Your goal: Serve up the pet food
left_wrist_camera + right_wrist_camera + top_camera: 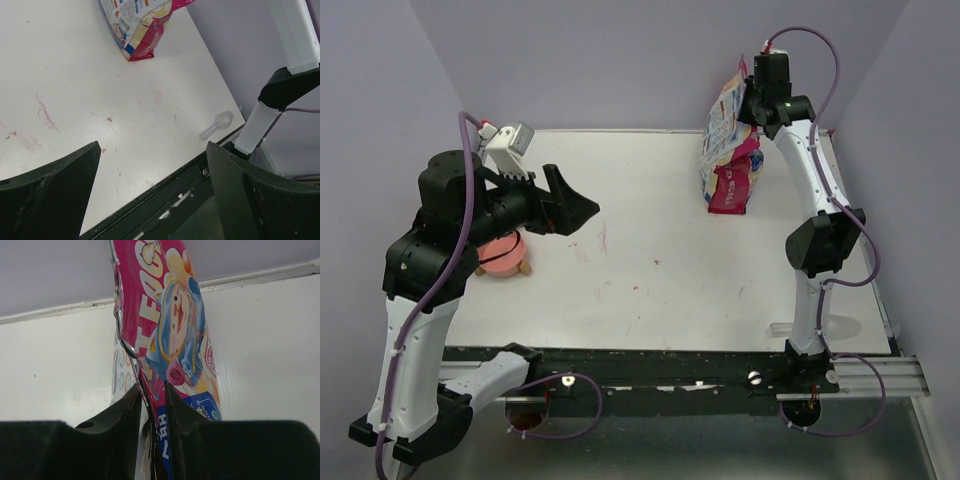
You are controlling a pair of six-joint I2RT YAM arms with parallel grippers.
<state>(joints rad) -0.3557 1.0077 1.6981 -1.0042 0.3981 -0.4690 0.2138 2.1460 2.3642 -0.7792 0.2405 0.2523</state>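
Lavender walls close in a white, faintly stained tabletop (pixel 650 290). At its far right the pet food bag (pixel 728 150) stands upright. My right tool (pixel 152 390) is narrowed onto the bag's upper edge, pinching the glossy film between its fingers. My left tool (pixel 152 150) hangs wide apart and holds nothing, above the left half of the tabletop.

I judge the bag light but awkward. Its film is thin, slick and crinkly, so it could slide out of a pinch or fold when tilted. The pet food inside should shift and pour in a rush. My best hold is where I have it, on the stiffer top seam, with a second grip low on the bag to steer the pour.

None of the pet food itself shows, since the bag hides it. I cannot tell how full the bag is, or whether its mouth is open. A salmon-pink bowl (pixel 502 250) sits at the left, half covered by my left arm. A clear scoop (pixel 216 126) lies at the near right edge, faint against the white.
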